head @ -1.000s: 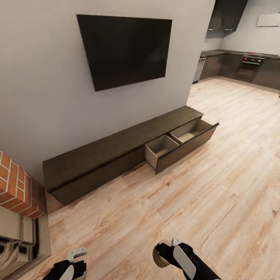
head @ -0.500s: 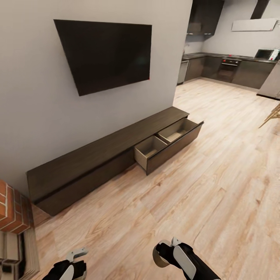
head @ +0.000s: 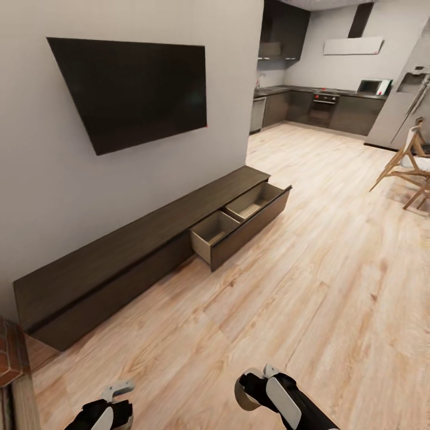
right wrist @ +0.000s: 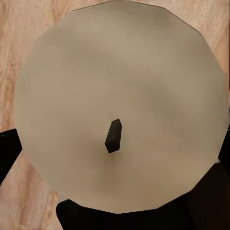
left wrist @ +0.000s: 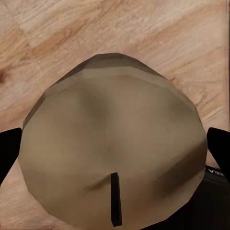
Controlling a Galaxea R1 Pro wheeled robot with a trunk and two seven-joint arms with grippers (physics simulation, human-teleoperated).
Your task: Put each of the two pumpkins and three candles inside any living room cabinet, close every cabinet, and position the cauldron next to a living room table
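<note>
The long, low dark brown cabinet [head: 137, 239] runs along the wall, with a drawer [head: 239, 221] at its right part pulled out, showing two bare compartments. My left gripper [left wrist: 115, 153] is shut on a tan candle [left wrist: 115, 120], with black fingers [left wrist: 9, 153] on both sides of it. My right gripper [right wrist: 115, 158] is shut on another tan candle [right wrist: 120, 91] with a dark wick. In the head view both grippers hang low over the floor, the left gripper [head: 116, 397] and the right gripper [head: 251, 387] with its candle [head: 240, 394]. The pumpkins, the third candle and the table are out of view.
A black TV [head: 134, 89] hangs above the cabinet. Light wood floor [head: 286, 298] stretches to a dark kitchen [head: 322, 107] at the back. A wooden chair [head: 409, 164] and a fridge [head: 406, 95] are at the right, and a brick corner [head: 9, 358] at the left.
The camera has swung to the right, so the cabinet and TV sit further left in the picture, and the chair and fridge have come into view. Both grippers still hold their candles.
</note>
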